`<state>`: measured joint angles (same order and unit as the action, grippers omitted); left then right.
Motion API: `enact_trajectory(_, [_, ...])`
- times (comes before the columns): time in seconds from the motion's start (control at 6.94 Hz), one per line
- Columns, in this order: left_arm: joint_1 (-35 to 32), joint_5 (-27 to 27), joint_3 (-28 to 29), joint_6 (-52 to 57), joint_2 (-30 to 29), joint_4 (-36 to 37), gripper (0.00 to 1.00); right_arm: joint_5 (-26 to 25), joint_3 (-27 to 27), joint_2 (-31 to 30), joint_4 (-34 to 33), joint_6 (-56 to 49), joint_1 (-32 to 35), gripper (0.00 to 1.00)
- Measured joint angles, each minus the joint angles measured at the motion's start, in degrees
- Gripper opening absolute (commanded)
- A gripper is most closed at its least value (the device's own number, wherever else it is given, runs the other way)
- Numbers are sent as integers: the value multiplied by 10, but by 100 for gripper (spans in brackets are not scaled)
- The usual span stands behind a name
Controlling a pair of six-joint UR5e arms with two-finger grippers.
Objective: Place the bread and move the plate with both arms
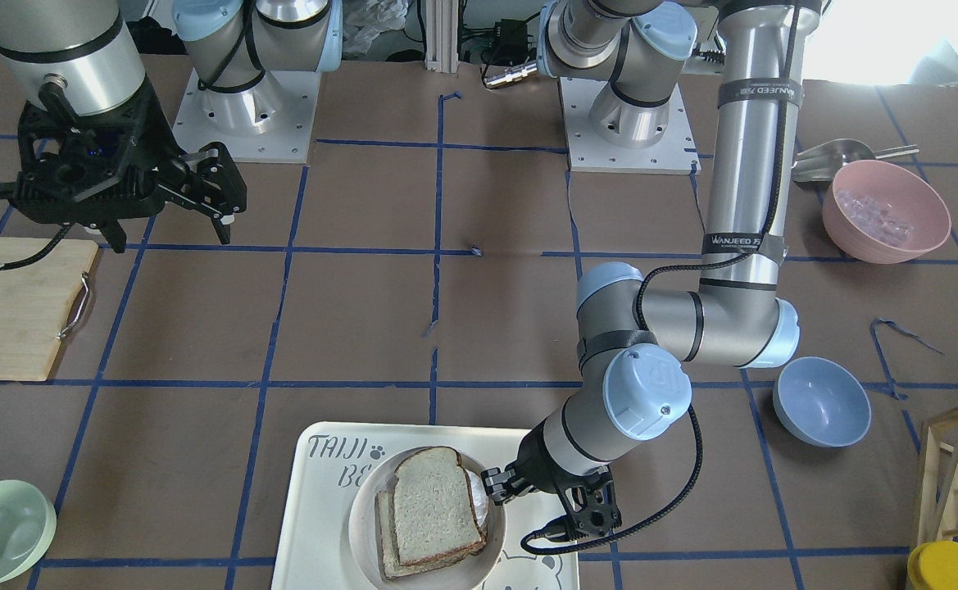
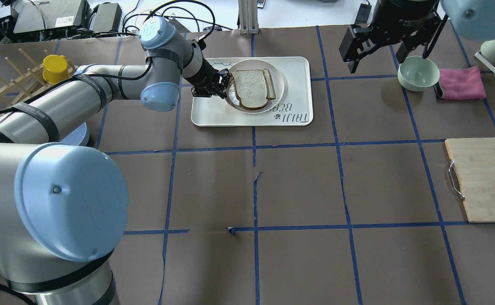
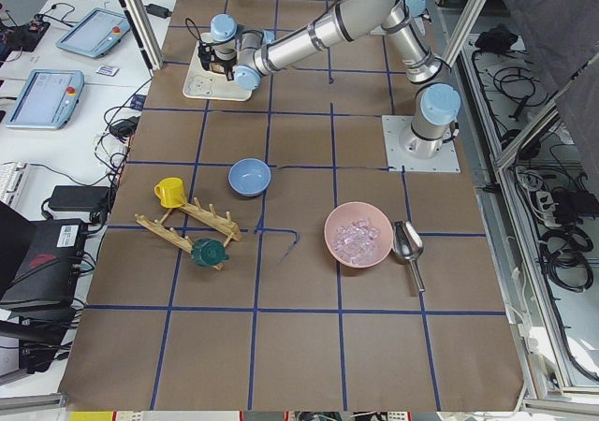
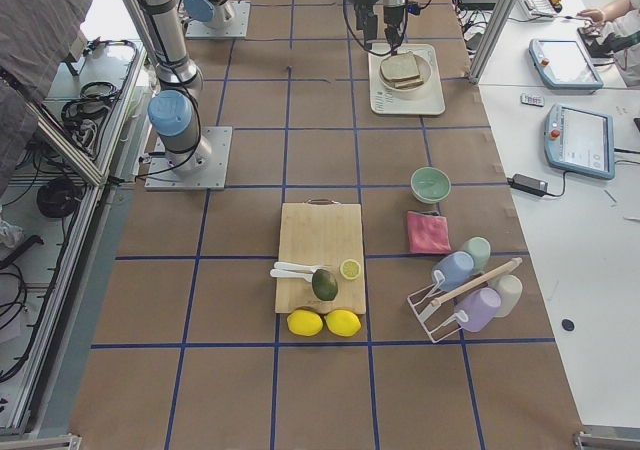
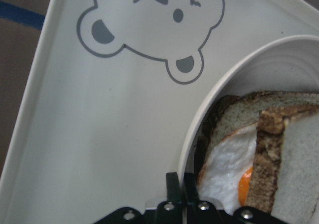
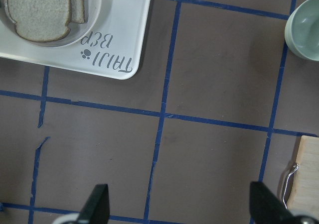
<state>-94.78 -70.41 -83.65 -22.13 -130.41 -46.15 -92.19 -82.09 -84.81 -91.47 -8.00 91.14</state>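
Note:
The bread [image 2: 249,88] lies domed-top on the plate [image 2: 282,80], over a squarer slice and a fried egg [image 5: 224,164]. The plate stands on the "TAIJI BEAR" tray [image 2: 298,67]. My left gripper [image 2: 224,84] is shut on the plate's rim at the side nearest the left arm; the left wrist view shows both fingers [image 5: 172,186] pinching the rim [image 5: 264,69]. In the front view the gripper [image 1: 487,483] sits beside the bread [image 1: 433,508]. My right gripper [image 2: 378,59] is open and empty, above the table to the right of the tray.
A green bowl [image 2: 418,73] and a pink cloth [image 2: 461,82] lie right of the right gripper. A wooden cutting board [image 2: 488,178] is at the right edge. A blue bowl [image 1: 821,401], a pink bowl [image 1: 884,209] and a yellow cup [image 2: 55,67] are on the left arm's side.

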Motion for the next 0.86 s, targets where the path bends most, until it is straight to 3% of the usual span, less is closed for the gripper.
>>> enact_trajectory(0.43, [-1,-22,7,10,26,-43,100,0,-1,0,0,0,0,100])
enact_trajectory(0.86, [-4,-74,11,60,177,-284,100,0,-3,0,-2,0,0,100])
